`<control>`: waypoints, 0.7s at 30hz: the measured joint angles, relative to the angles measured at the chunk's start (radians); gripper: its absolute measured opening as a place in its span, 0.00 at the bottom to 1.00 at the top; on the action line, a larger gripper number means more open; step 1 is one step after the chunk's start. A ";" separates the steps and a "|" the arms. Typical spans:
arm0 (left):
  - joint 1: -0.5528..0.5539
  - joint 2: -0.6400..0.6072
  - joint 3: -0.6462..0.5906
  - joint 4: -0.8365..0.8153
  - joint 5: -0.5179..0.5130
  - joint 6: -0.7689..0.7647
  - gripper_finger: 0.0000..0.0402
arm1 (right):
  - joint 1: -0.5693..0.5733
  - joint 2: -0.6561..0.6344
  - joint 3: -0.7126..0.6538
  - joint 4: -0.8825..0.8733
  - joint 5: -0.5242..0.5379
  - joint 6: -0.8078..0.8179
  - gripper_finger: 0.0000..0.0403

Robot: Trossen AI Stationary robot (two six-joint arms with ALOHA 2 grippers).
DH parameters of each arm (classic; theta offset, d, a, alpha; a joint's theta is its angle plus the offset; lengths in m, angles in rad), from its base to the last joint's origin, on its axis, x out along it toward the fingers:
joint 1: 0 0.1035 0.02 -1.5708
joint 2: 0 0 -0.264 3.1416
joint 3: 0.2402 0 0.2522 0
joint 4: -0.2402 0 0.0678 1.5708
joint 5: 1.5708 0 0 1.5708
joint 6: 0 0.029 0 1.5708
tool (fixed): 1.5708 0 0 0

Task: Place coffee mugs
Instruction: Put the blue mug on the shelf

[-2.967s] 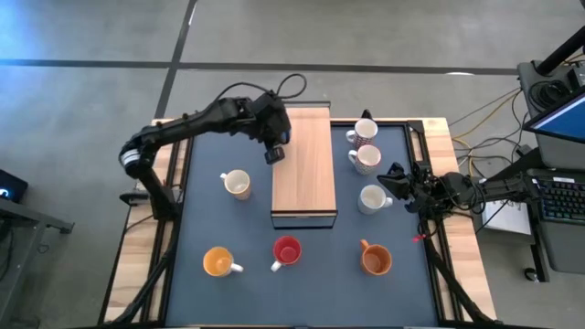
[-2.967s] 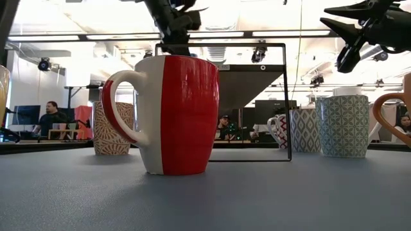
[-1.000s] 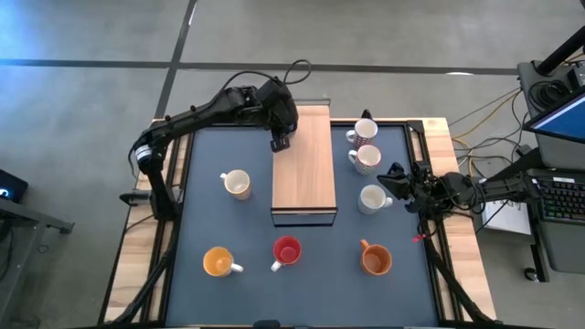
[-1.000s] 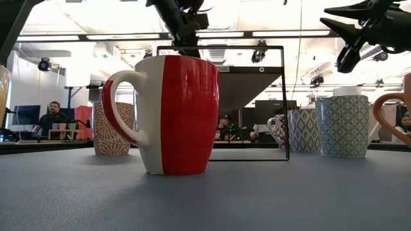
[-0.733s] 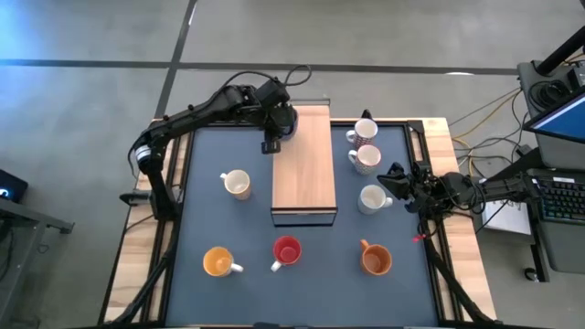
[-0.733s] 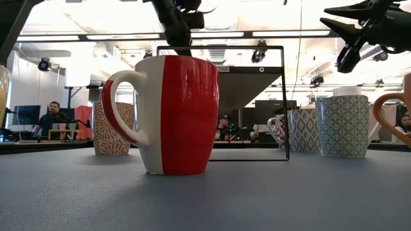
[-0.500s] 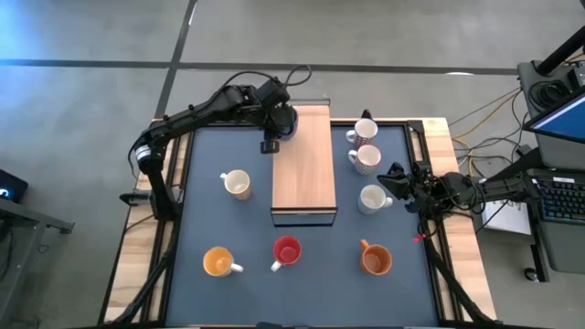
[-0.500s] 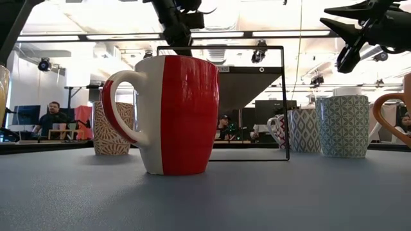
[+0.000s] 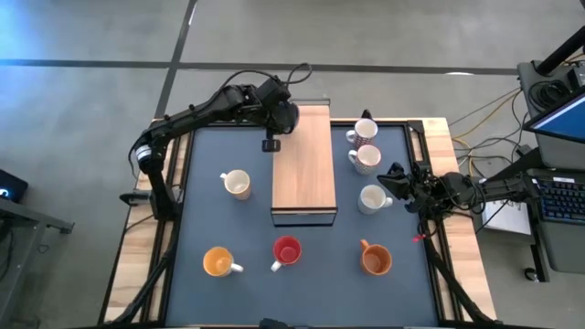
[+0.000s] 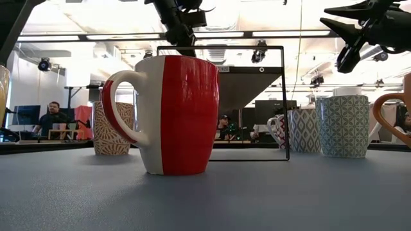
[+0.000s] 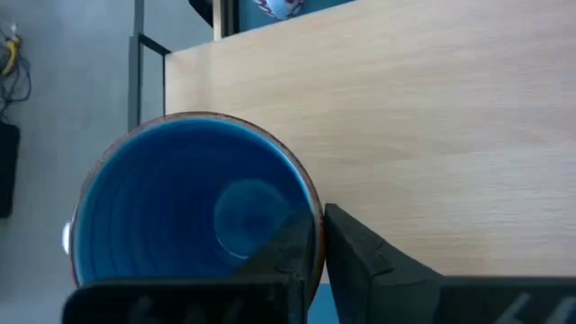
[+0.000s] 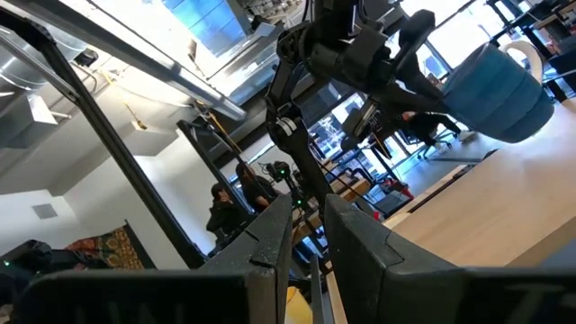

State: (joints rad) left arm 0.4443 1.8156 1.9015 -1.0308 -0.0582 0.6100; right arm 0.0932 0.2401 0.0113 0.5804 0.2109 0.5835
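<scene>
My left claw (image 11: 319, 236) is clamped on the blue mug's (image 11: 193, 202) rim, so I should lower it level onto the wooden board (image 9: 304, 164), upper centre of the high view.

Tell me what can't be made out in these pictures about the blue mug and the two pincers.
- Blue mug: in the high view the left arm covers it; in the left wrist view its handle is mostly out of sight.
- Left pincer: shut on the mug's rim; whether the mug rests on the wooden board or hangs above it is unclear.
- Right pincer: its fingertips are too small to judge from above.
</scene>
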 joint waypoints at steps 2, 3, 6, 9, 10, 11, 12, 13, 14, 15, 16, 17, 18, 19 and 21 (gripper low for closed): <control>0.001 0.000 0.000 0.011 0.001 0.013 0.03 | 0.000 0.000 0.000 0.000 0.000 0.000 0.15; 0.002 0.000 0.000 0.014 0.000 0.017 0.03 | 0.000 0.000 0.000 0.000 0.000 0.000 0.15; 0.006 0.000 0.000 0.020 0.000 0.017 0.02 | 0.000 0.000 0.000 0.000 0.000 0.000 0.15; 0.018 0.000 0.000 0.029 0.001 0.018 0.02 | 0.000 0.000 0.000 0.000 0.000 0.000 0.15; 0.025 0.000 0.000 0.034 0.000 0.018 0.02 | 0.000 0.000 0.000 0.000 0.000 0.000 0.15; 0.033 0.000 0.000 0.040 0.000 0.018 0.02 | 0.000 0.000 0.000 0.000 0.000 0.000 0.15; 0.041 0.000 0.000 0.048 0.000 0.018 0.02 | 0.000 0.000 0.000 0.000 0.000 0.000 0.15; 0.048 0.000 0.000 0.054 -0.001 0.017 0.02 | 0.000 0.000 0.000 0.000 0.000 0.000 0.15; 0.056 0.000 0.000 0.058 0.000 0.017 0.02 | 0.000 0.000 0.000 0.000 0.000 0.000 0.15; 0.064 0.000 0.000 0.060 0.009 0.015 0.02 | 0.000 0.000 0.000 0.000 0.000 0.000 0.15; 0.073 0.000 0.000 0.061 0.026 0.012 0.02 | 0.000 0.000 0.000 0.000 0.000 0.000 0.15; 0.081 0.000 0.000 0.061 0.050 0.007 0.02 | 0.000 0.000 0.000 0.000 0.000 0.000 0.15; 0.088 0.000 0.000 0.060 0.071 0.001 0.02 | 0.000 0.000 0.000 0.000 0.000 0.000 0.15; 0.094 0.000 0.000 0.059 0.086 -0.005 0.02 | 0.000 0.000 0.000 0.000 0.000 0.000 0.15; 0.106 0.000 0.000 0.059 0.103 -0.011 0.02 | 0.000 0.000 0.000 0.000 0.000 0.000 0.15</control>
State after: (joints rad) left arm 0.5499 1.8160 1.9015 -0.9718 0.0453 0.5991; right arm 0.0930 0.2401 0.0111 0.5803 0.2111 0.5834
